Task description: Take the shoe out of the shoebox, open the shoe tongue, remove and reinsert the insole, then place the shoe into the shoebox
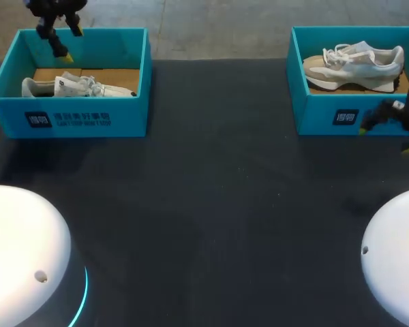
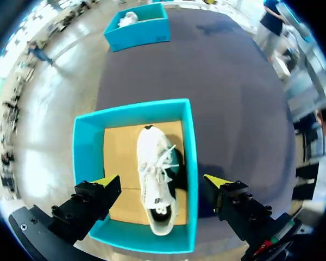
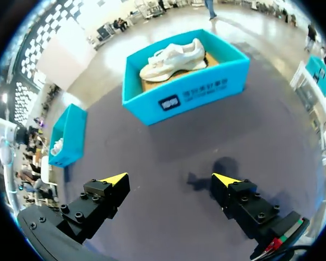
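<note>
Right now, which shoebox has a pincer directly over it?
The left shoebox, holding the all-white shoe: the left pincer hangs open above it. The right pincer is over the table, short of the other shoebox.

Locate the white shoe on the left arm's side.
Head view, far left: the white shoe sits inside the left shoebox, toward its near wall, below the open left gripper.
</note>
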